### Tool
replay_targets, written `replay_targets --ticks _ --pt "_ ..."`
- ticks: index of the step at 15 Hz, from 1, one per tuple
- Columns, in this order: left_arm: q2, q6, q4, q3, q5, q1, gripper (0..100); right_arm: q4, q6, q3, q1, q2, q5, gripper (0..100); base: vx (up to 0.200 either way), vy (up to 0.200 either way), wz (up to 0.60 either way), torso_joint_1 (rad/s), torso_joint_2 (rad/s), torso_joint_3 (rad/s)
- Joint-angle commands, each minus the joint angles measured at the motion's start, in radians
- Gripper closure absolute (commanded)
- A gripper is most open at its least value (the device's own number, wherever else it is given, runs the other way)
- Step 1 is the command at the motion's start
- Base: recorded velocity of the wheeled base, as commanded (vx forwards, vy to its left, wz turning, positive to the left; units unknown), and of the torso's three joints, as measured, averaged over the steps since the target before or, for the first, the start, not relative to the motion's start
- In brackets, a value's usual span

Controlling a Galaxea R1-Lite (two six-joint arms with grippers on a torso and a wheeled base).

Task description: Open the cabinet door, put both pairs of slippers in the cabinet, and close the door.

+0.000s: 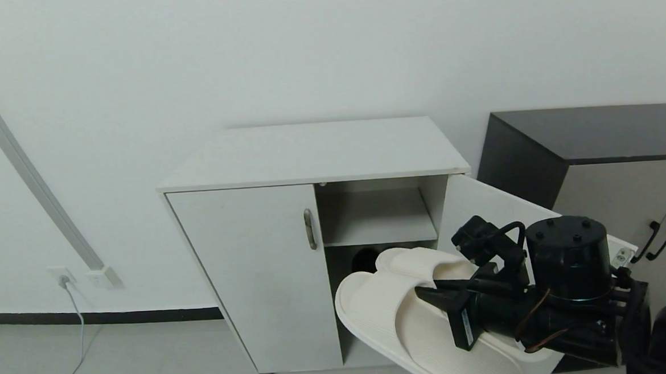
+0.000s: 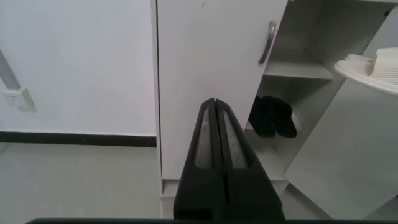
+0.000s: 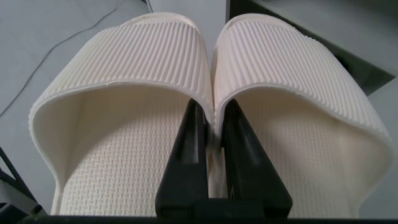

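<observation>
holding the white slippers (image 1: pixel 374 316) as 1 pair, the right gripper (image 1: pixel 429 291) is clamped on the 2 inner edges where they meet. its 2 black fingers (image 3: pixel 186 143) each sit inside 1 slipper, w/ both side walls squeezed between them in the right wrist view. the pair lies side by side, soles down, toes pointing away from the gripper & toward the cabinet (image 1: pixel 308 154).

cabinet is white, against the wall. its left door (image 1: pixel 252 271) is shut, w/ a grey handle (image 1: pixel 310 229) near its inner edge. its right door (image 1: pixel 482 207) is swung open toward the robot's right. the open half shows 1 shelf (image 1: pixel 375 224) up top & a darker compartment under it.

white pair hangs in front of that open half, toes about level w/ the lower compartment's mouth, just below the shelf. in the left wrist view it looks outside the cabinet, in front of the open door.

black slippers (image 2: pixel 273 117), 1 pair, sit inside on the lower level, side by side.

left gripper (image 2: pixel 214 102) is low in front of the shut left door, fingers pressed together, nothing between them.

also: dark cabinet (image 1: pixel 592 133) just right of the white 1, wall socket (image 1: pixel 62 276) w/ a cable (image 1: pixel 78 331) running to the floor at far left.
</observation>
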Motion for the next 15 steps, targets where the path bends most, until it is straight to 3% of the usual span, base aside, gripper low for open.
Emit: replay_targets --ticks 1,12,15 --pt "0.000 -0.001 0.000 0.000 0.001 0.000 100 0.000 0.000 0.001 0.002 0.002 0.000 100 0.000 0.000 0.00 -0.198 0.51 0.325" --pt "0.001 -0.005 -0.001 0.000 0.003 0.000 100 -0.038 0.000 0.023 0.005 0.036 -0.007 100 0.000 0.000 0.00 -0.146 0.48 0.326" --pt "0.000 -0.005 -0.001 0.000 0.003 0.000 100 -0.158 0.000 0.038 0.006 0.105 -0.050 100 0.000 0.000 0.00 -0.028 0.15 0.113"
